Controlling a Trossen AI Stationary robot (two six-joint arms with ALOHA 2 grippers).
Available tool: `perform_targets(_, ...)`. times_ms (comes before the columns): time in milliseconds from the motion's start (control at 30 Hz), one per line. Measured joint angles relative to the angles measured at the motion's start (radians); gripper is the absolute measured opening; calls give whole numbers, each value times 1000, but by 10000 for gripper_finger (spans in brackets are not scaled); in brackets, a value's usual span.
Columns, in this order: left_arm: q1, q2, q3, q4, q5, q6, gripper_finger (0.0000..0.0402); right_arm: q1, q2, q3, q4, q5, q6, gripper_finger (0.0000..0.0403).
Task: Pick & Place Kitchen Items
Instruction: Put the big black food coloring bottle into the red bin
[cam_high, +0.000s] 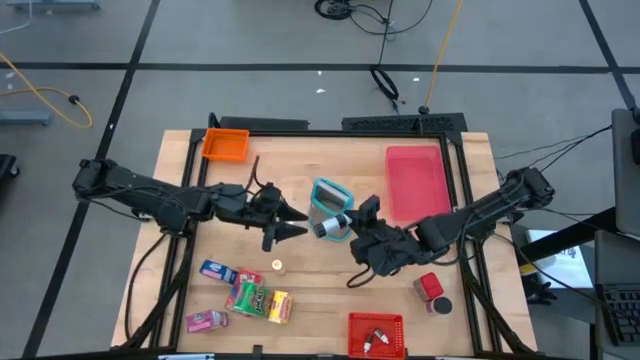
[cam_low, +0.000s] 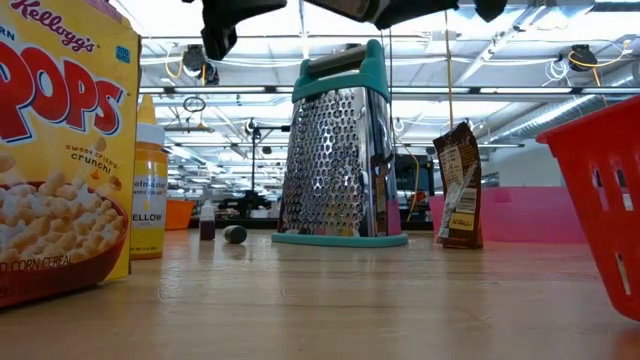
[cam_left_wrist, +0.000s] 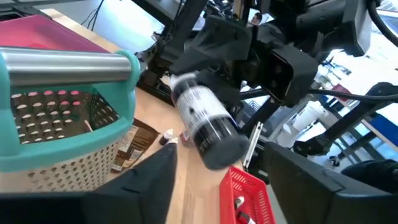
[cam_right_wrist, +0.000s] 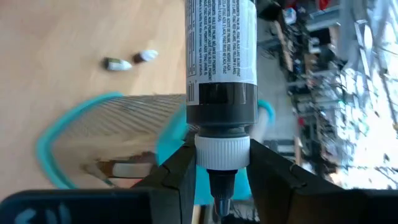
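**Dark bottle held in the air beside the grater**

Dark plastic with a white printed label: the squeeze bottle (cam_high: 333, 228) is off the bench, gripped at its white cap end by the right gripper (cam_high: 352, 232), whose jaws are closed narrow on the neck, as the right wrist view shows (cam_right_wrist: 221, 81). It hangs just beside the teal-framed box grater (cam_high: 329, 198), which stands upright near the middle of the wooden bench (cam_high: 320, 160).

The left gripper (cam_high: 296, 222) sits just to the left of the bottle, its jaws spread and holding nothing; in its wrist view the bottle (cam_left_wrist: 205, 121) floats between and beyond its fingers.

Other kitchen items lie well apart. A cluster of snack packets (cam_high: 245, 296) in blue, green, yellow and pink rests at the front left of the bench. A red canister (cam_high: 432, 289) with a dark lid lies at the front right. Two tiny bottles (cam_high: 376, 339) lie in the red bin (cam_high: 376, 322) at the front edge. An orange bin (cam_high: 225, 146) stands at the back left, a flat pink tray (cam_high: 417, 178) at the back right.
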Motion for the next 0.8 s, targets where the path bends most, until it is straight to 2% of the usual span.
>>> perform_targets(133,22,-1,0,-1,6,-16,284,32,0,0,13,-8,-6,107)
perform_targets(267,52,4,0,0,54,-66,303,53,0,0,45,-8,-37,107)
perform_targets(433,80,76,-1,92,168,-144,307,54,0,0,52,-9,-52,107)
perform_targets(600,81,159,1,194,232,-191,308,49,16,-3,59,-10,-73,107)
perform_targets(800,82,214,45,210,262,-211,308,49,15,-21,78,-11,-82,107)
